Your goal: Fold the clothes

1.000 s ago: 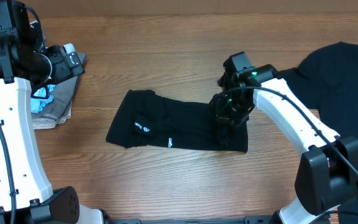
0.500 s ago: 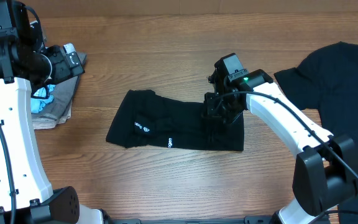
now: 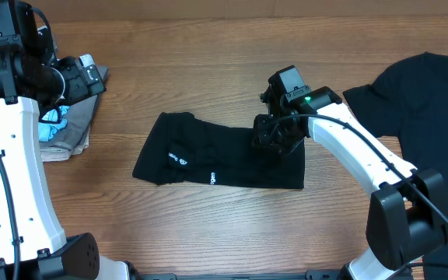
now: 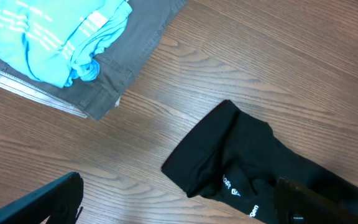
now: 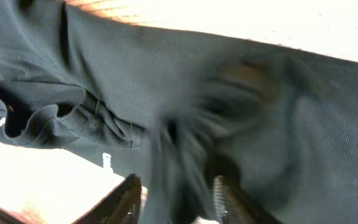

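A folded black T-shirt [image 3: 208,159] with small white logo print lies across the table's middle. My right gripper [image 3: 273,134] hovers low over its right end. In the right wrist view its jaws stand apart, and the gripper [image 5: 176,199] has blurred black cloth [image 5: 185,143] loose between its fingers [image 5: 128,196]. A second black shirt [image 3: 418,85] with a white neck label lies spread at the far right. My left gripper [image 3: 80,75] stays high at the far left, wide open and holding nothing; its view shows the folded shirt's left end [image 4: 241,162].
A stack of folded grey and light-blue garments [image 3: 64,124] lies at the left, under the left arm. Bare wood table [image 3: 208,70] surrounds the folded shirt. The right arm's white links cross the table between the two black shirts.
The right gripper shifted a little left over the shirt's right end, then its jaws parted and let the cloth go. The left arm has not moved.
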`<state>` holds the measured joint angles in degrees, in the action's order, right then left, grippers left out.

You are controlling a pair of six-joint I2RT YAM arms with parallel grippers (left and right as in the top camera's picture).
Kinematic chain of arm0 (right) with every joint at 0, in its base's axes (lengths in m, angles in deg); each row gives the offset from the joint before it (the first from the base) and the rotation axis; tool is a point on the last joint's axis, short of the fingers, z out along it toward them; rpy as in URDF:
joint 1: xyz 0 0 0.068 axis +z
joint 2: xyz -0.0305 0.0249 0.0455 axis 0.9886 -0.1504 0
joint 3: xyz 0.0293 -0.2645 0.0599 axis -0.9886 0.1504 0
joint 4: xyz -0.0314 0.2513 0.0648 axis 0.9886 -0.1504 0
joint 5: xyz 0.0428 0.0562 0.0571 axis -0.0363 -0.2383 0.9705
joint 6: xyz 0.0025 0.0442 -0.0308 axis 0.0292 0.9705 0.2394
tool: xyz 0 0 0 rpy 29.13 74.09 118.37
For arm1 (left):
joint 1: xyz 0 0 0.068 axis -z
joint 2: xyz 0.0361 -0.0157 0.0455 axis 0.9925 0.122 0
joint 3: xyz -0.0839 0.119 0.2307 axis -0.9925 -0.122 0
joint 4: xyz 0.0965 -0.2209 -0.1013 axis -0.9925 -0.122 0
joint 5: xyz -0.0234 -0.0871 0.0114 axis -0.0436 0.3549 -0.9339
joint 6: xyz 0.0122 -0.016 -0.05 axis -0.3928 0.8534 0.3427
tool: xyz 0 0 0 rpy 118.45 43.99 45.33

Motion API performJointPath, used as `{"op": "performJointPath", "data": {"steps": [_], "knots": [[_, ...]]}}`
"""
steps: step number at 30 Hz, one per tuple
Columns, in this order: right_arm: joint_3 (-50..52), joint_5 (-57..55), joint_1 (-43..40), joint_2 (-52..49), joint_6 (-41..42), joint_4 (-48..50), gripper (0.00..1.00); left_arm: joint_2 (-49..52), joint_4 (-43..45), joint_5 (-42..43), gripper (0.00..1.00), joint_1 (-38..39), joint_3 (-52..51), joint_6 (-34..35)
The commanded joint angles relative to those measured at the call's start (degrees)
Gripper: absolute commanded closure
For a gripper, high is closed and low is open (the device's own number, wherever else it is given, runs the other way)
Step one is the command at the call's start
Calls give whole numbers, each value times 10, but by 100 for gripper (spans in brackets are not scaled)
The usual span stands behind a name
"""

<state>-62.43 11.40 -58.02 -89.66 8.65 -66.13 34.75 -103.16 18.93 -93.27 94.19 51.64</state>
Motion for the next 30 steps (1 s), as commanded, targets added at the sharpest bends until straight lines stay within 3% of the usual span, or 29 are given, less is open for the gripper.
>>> {"op": "performJointPath", "data": {"steps": [1, 4, 9, 13, 18, 21, 24, 30], "knots": [[2, 33, 2, -2, -8, -6, 43, 2, -1, 4, 0, -3, -3, 3], [1, 103, -3, -2, -83, -19, 39, 3, -1, 4, 0, -3, -3, 3], [1, 109, -42, -2, -80, -34, 41, 3, -1, 4, 0, -3, -3, 3], [1, 76, -58, -2, -77, -45, 64, 3, -1, 4, 0, -3, -3, 3], [1, -39, -71, -2, -57, -92, 77, 2, -1, 4, 0, -3, -3, 3], [4, -52, -95, -2, -54, -113, 75, 2, -1, 4, 0, -3, -3, 3], [18, -52, -119, -2, -49, -115, 64, 3, -1, 4, 0, -3, -3, 3], [89, -30, -156, -2, -73, -51, 63, 2, -1, 4, 0, -3, -3, 3]]}}
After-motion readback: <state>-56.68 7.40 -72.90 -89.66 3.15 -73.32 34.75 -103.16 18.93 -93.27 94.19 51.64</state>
